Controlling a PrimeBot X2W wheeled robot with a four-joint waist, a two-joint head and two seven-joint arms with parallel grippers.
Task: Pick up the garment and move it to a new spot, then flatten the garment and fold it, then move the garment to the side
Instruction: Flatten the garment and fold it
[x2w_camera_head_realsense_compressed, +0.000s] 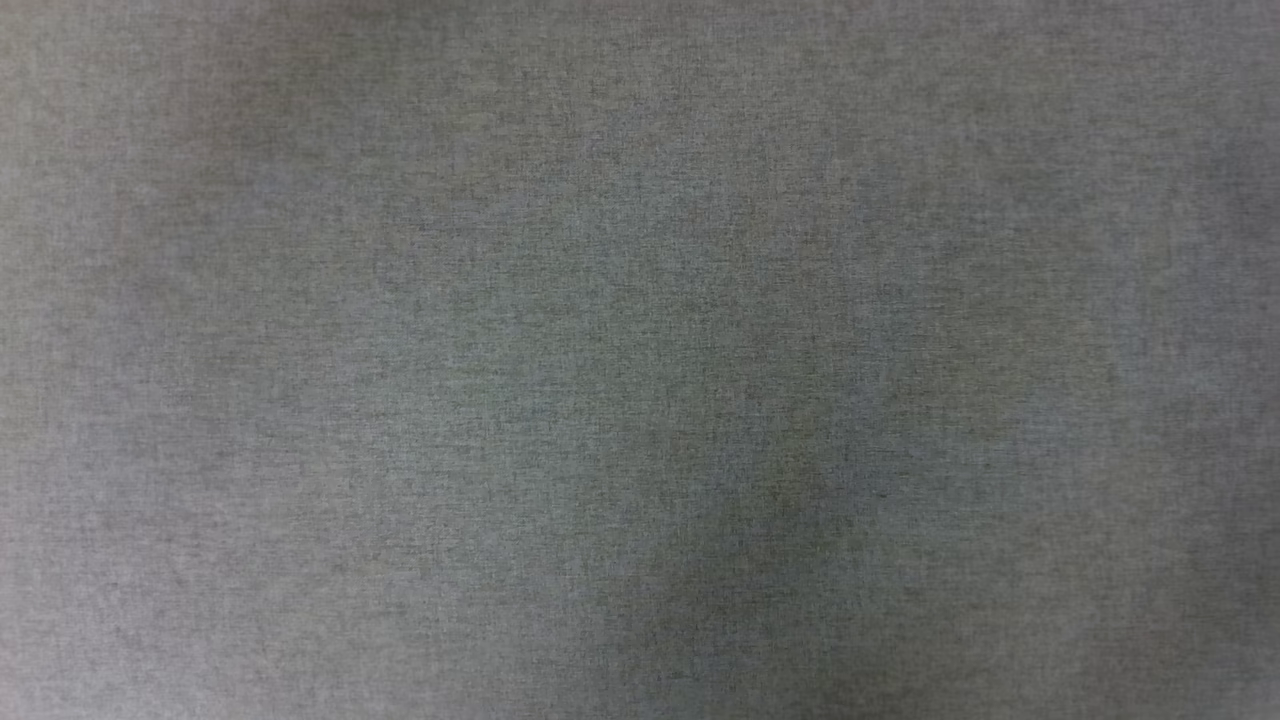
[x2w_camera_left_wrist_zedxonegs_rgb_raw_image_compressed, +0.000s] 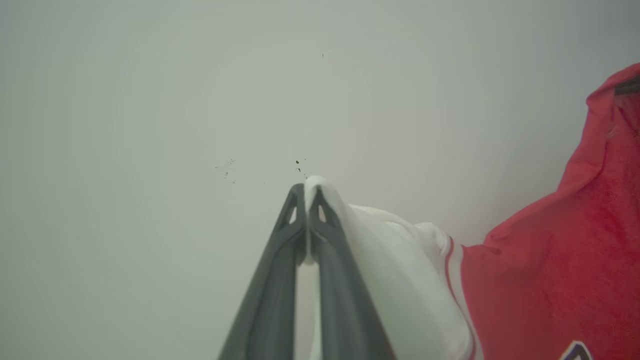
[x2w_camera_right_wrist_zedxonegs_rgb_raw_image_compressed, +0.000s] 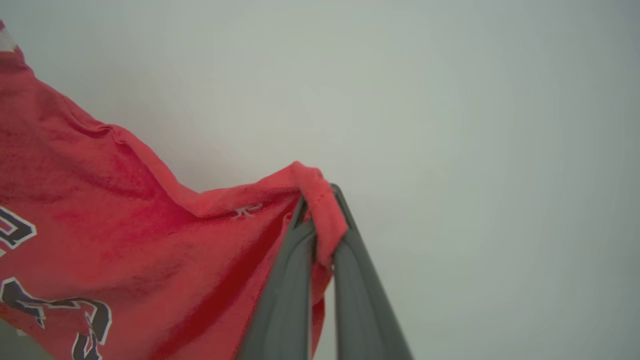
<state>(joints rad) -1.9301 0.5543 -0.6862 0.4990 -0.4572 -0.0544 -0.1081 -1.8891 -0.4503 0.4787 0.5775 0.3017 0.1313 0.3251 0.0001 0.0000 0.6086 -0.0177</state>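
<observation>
Hanging between both: red jersey (x2w_camera_left_wrist_zedxonegs_rgb_raw_image_compressed: 555, 260). left claw (x2w_camera_left_wrist_zedxonegs_rgb_raw_image_compressed: 306, 195) clamped on white sleeve (x2w_camera_left_wrist_zedxonegs_rgb_raw_image_compressed: 395, 250), right claw (x2w_camera_right_wrist_zedxonegs_rgb_raw_image_compressed: 320, 200) clamped on red edge (x2w_camera_right_wrist_zedxonegs_rgb_raw_image_compressed: 324, 220); likely spreading cloth for flattening.

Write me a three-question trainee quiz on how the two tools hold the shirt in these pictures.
1. True or false: the left tool is shut on the white sleeve of the shirt.
2. Pick one. The right tool grips: A) the white sleeve, B) a red edge of the shirt, C) nothing.
3. Fill in: the lettering on the shirt is ____ with a white outline.

Key: 1 true; 2 B; 3 black.
</observation>
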